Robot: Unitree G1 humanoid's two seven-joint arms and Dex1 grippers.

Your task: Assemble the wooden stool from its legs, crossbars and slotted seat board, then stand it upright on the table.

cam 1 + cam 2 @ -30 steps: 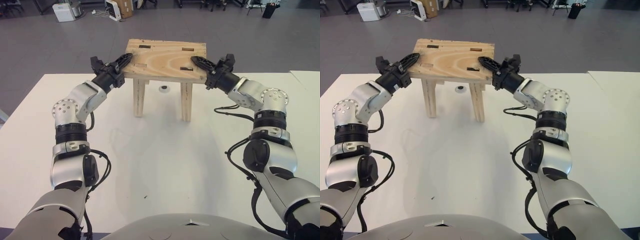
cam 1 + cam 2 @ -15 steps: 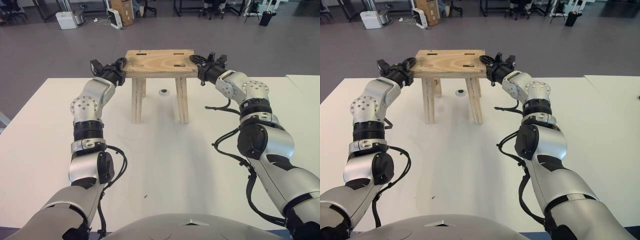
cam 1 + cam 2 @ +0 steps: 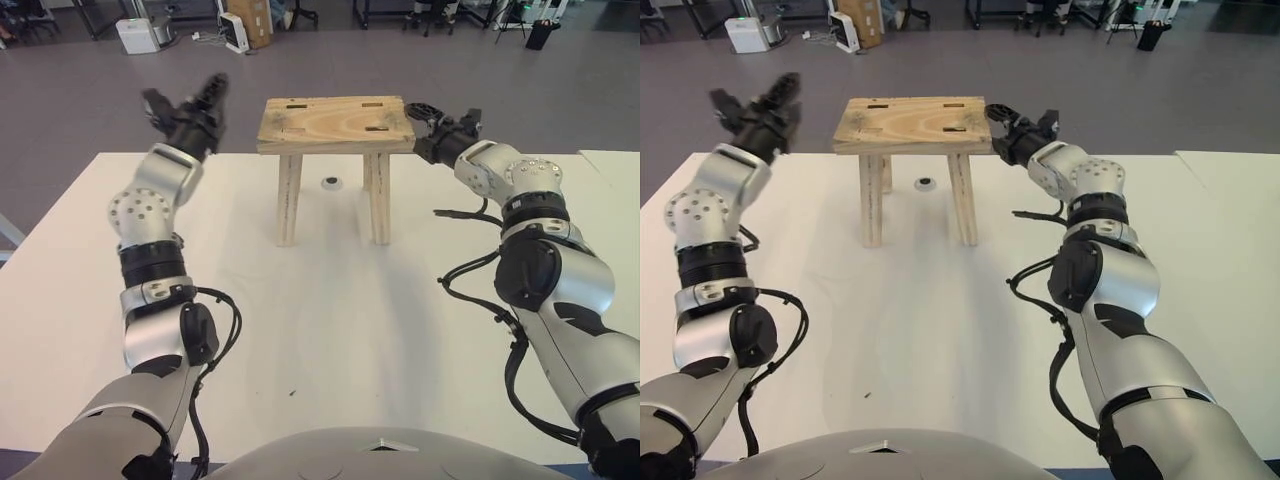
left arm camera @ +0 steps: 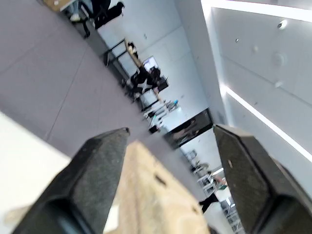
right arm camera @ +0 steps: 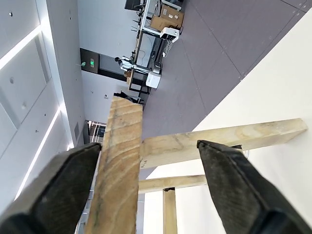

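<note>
Stool (image 3: 335,125) stands assembled, upright by the table's (image 3: 400,330) far edge; left gripper (image 3: 183,92) is spread and clear, and right gripper (image 3: 422,122), jaws apart astride its seat, likely needs only withdrawing.

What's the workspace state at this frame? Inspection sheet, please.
surface: white table.
job's things: wooden stool assembled, upright on its legs at the table's far centre.
clutter: small white round object with a dark centre on the table behind the stool; dark speck near the front.
grippers: left gripper open, raised, apart from the stool; right gripper open, fingers either side of the seat's right edge, contact unclear.
cables: black leads loop off both arms.
surroundings: grey floor, white unit, cardboard box.
</note>
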